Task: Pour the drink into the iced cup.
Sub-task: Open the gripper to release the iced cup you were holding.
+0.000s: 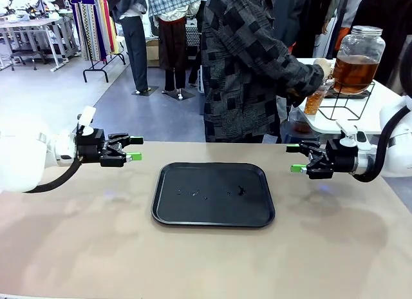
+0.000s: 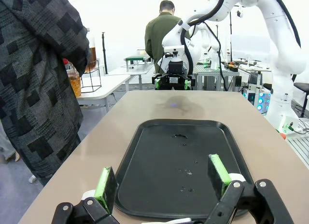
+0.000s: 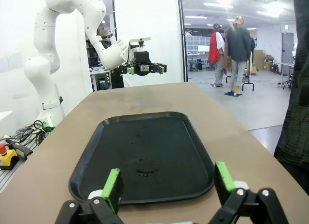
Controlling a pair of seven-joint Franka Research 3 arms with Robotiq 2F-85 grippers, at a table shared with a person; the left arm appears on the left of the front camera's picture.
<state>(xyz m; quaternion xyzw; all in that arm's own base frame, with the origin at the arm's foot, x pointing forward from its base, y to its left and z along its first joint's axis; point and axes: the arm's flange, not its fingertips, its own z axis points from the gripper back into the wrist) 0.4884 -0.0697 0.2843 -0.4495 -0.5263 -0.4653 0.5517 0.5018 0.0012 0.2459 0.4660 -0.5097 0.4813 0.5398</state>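
— The grippers?
— Left gripper [image 1: 134,149] and right gripper [image 1: 295,158]: fingers spread wide, holding nothing, either side of the tray [image 1: 213,194].
— The drink [image 1: 353,71]?
— Upper right, in the dispenser jar [image 1: 356,51]; the person's hand [image 1: 324,68] is by it.

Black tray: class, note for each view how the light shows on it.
Front view: the black tray is matte, with small glinting droplets. Left wrist view: a pale sheen along its far rim. Right wrist view: the rim catches light, a wet smear glints.
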